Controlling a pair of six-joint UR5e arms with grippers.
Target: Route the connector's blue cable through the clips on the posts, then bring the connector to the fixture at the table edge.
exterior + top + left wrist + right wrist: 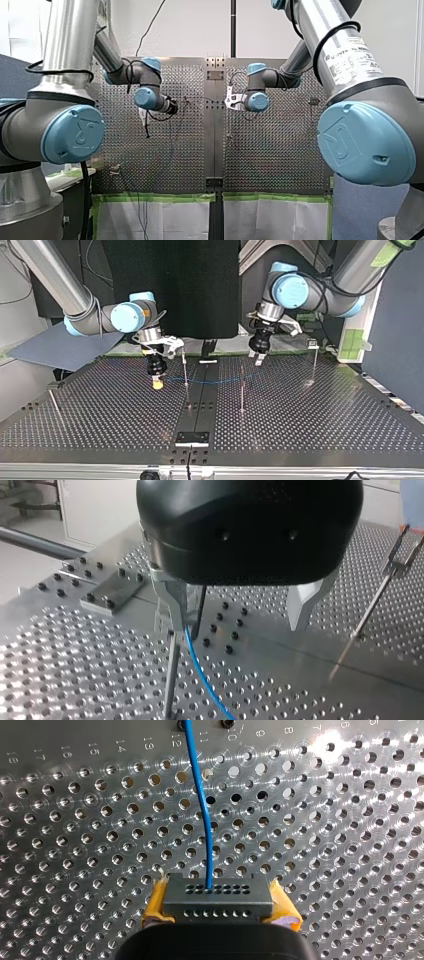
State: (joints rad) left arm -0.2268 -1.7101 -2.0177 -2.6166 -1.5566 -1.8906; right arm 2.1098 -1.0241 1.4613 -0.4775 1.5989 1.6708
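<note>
In the right wrist view my right gripper [218, 912] is shut on the dark grey connector [217, 895], its yellow pads [155, 906] on both sides. The blue cable [202, 810] leaves the connector's top and runs ahead over the plate. In the top view my right gripper [157, 381] hangs low at the left, and the cable [215, 381] runs past a thin post [185, 367] towards my left gripper [260, 358]. In the left wrist view my left gripper [235, 625] is open, and the cable [202, 672] passes just inside one metal finger [170, 602], beside a post [171, 675].
More thin posts stand on the perforated table: one in the middle [242, 392], one at the top view's right [315, 365], one leaning at its left [55, 402]. A dark fixture plate [192, 438] sits at the table's near edge in that view.
</note>
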